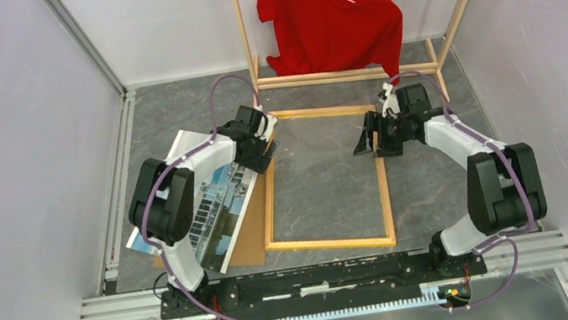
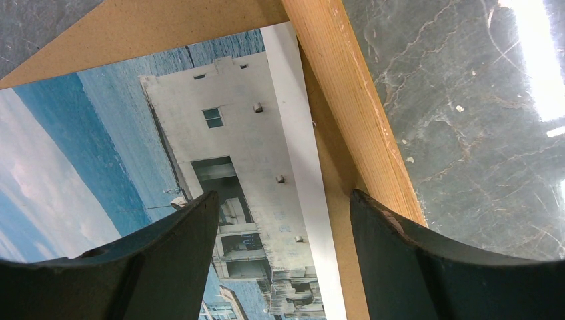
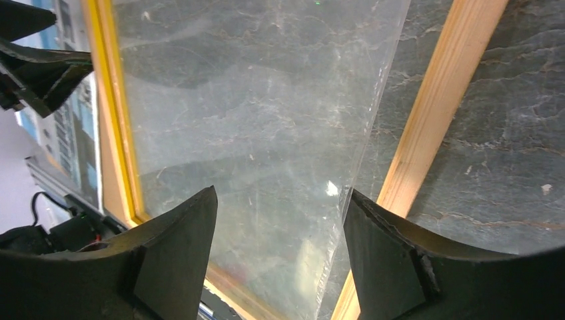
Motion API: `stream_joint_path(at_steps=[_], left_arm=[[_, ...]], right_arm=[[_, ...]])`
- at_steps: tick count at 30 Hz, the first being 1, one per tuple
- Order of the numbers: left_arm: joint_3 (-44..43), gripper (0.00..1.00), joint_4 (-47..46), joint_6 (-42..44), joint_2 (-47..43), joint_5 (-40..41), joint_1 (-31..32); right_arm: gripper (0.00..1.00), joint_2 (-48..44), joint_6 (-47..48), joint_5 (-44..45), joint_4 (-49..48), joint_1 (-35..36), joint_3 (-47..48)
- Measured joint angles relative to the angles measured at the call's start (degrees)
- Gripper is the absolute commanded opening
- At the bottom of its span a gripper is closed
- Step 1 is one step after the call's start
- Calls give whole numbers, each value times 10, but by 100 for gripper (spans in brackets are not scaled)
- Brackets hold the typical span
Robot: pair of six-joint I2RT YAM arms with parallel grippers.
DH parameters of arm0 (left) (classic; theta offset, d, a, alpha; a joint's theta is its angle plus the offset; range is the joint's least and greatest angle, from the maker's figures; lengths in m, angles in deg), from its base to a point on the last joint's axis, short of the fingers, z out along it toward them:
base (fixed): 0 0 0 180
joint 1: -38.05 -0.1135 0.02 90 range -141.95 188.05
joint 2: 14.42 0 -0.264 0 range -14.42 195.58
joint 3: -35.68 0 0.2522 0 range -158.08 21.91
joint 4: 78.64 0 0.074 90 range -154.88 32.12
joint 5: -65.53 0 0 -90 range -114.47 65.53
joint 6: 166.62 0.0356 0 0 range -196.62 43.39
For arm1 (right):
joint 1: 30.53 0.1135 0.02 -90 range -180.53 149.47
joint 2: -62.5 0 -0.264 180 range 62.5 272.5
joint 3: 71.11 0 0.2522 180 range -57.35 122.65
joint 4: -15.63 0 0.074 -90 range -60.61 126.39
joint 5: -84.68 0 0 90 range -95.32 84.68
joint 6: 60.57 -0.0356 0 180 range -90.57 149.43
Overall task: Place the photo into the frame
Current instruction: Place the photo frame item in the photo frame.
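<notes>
Both my pairs of jaws stand spread, pinching nothing. The frame (image 1: pixel 331 243) lies flat on the surface (image 1: pixel 172 113) between them, plain wood side up, which I take to be so that the photo can be laid into its back. The photo (image 2: pixel 220 153) is not in it yet. It lies picture-side up beneath my left jaws on a brown board (image 2: pixel 133 30), with its white border just beside the frame's nearest rail. My left jaws hover over that border, probably the easiest edge to lift.

My right wrist view shows what the overhead view barely hints at. A clear sheet (image 3: pixel 266 133) lies inside the frame beneath my right jaws, its edge askew of the wooden rail, and yellow shows along the rail farther from them. The overhead view and my left wrist view both show the photo lying crooked to the frame.
</notes>
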Motion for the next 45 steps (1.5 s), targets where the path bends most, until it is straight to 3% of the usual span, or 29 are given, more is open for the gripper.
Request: stream_joint_path(at_steps=[25, 39, 40, 41, 45], left_arm=[[5, 79, -6, 0, -1, 0, 0], [9, 78, -11, 0, -3, 0, 0], [9, 79, -11, 0, -3, 0, 0], [9, 79, -11, 0, -3, 0, 0], [9, 79, -11, 0, -3, 0, 0]], right_arm=[[83, 33, 9, 150, 51, 77, 39], [86, 33, 14, 172, 65, 89, 56], [87, 33, 15, 176, 67, 92, 56], [97, 33, 17, 180, 68, 93, 56], [98, 33, 25, 207, 88, 102, 70]])
